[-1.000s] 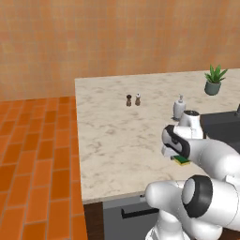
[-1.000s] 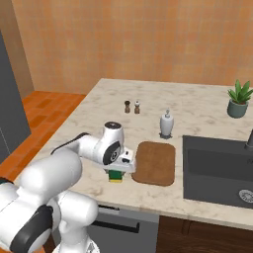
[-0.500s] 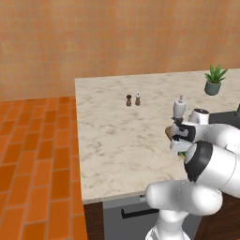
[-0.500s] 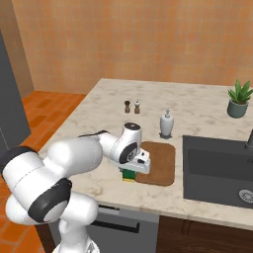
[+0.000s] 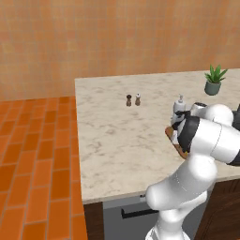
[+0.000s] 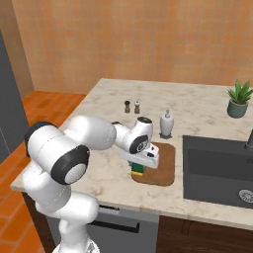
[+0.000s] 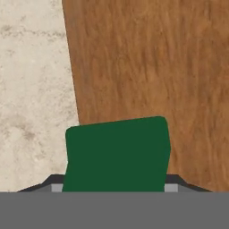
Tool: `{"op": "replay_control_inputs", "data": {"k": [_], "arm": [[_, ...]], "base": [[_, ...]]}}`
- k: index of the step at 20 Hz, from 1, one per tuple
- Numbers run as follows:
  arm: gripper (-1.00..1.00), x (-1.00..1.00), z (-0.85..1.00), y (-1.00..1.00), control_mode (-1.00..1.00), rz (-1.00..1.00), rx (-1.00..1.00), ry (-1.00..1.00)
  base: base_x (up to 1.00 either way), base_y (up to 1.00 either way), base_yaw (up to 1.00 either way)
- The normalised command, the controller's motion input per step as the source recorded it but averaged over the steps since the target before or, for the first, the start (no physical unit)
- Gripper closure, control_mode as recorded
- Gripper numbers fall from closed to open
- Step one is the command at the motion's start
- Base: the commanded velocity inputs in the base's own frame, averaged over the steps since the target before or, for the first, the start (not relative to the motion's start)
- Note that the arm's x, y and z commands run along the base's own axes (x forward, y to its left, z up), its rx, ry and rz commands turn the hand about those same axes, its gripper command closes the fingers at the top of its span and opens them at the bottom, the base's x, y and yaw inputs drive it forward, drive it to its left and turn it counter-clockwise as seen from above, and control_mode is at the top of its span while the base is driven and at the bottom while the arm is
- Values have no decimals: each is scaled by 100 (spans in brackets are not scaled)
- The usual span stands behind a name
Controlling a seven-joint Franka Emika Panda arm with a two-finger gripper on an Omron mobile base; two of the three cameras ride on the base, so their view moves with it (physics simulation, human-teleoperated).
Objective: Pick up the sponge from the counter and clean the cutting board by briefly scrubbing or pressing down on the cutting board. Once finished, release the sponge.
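Observation:
My gripper is shut on the sponge, a green-topped yellow block. It holds the sponge low over the near left corner of the brown cutting board. In the hand view the sponge's green top sits between the dark fingertips, mostly over the wooden cutting board and slightly past its left edge above the marble counter. Whether the sponge presses on the wood I cannot tell. In the left base view my arm hides most of the cutting board.
A white soap bottle stands just behind the board. Two small shakers stand further back on the counter. The dark sink lies right of the board, and a potted plant stands at the back right. The counter's front edge is close.
The arm has carried the sponge to the right, from the counter beside the board onto the board's left corner. The board, bottle and shakers have stayed put.

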Motion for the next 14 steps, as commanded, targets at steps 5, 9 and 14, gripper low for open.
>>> {"op": "replay_control_inputs", "data": {"k": [5,9,14], "arm": [[100,2,-39,0,-100,-2,0,0],[100,-2,-74,1,-100,-3,0,-4],[100,12,-70,0,-100,0,0,-4]], "base": [[0,0,0],[0,0,0],[0,0,0]]}}
